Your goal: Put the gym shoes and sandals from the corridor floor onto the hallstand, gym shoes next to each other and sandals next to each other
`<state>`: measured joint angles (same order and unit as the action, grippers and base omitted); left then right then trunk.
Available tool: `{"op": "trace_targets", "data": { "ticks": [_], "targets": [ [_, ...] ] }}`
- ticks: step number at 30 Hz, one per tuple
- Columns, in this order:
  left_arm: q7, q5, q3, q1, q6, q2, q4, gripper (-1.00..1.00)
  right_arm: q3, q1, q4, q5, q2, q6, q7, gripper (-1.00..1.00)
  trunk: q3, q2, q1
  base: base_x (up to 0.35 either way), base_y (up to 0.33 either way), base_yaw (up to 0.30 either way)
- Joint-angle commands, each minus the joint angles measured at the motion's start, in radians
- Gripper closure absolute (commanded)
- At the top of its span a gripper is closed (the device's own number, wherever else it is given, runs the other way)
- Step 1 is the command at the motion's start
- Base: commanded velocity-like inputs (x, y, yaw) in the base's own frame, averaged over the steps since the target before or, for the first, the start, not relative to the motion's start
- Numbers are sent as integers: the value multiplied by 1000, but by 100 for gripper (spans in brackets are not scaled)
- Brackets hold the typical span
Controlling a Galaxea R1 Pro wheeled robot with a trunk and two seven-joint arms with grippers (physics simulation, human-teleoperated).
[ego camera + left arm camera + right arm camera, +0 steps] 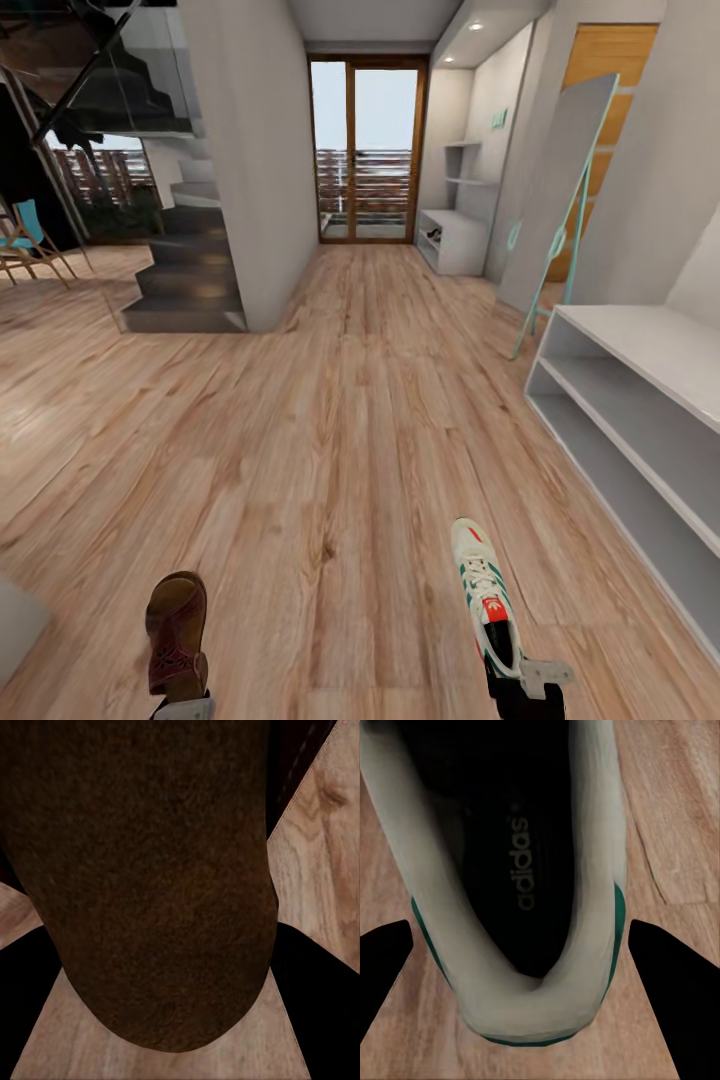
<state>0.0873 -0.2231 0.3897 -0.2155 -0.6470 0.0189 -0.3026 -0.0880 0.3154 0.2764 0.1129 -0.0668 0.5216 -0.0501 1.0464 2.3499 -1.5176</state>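
Observation:
A brown sandal [177,630] hangs at the lower left of the head view, with my left gripper [186,706] shut on its heel end. Seen from the left wrist, the sandal's brown leather [150,870] lies between the two dark fingers [26,982]. A white gym shoe [484,594] with green stripes and a red tongue label points away from me at the lower right. My right gripper [527,682] is shut on its heel. The right wrist view looks into the gym shoe's opening [510,870]. The pale hallstand [640,345] stands to my right on the corridor floor [330,430].
A tilted standing mirror [555,210] with a teal frame leans beyond the hallstand. Farther down the corridor is another low white unit [452,240] with wall shelves, then wood-framed glass doors [366,150]. A dark staircase [185,280] and wall block the left.

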Motion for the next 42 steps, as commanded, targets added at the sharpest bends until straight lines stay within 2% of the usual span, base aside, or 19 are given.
{"op": "trace_targets", "data": {
  "ticks": [1,42],
  "targets": [
    [9,-2,8,-1,-3,0,0,100,-9,1,0,10,-1,3,-4,100,1,0,0,337,0,0],
    [9,-2,8,-1,-3,0,0,100,-9,1,0,10,-1,3,-4,100,1,0,0,337,0,0]
  ]
}}
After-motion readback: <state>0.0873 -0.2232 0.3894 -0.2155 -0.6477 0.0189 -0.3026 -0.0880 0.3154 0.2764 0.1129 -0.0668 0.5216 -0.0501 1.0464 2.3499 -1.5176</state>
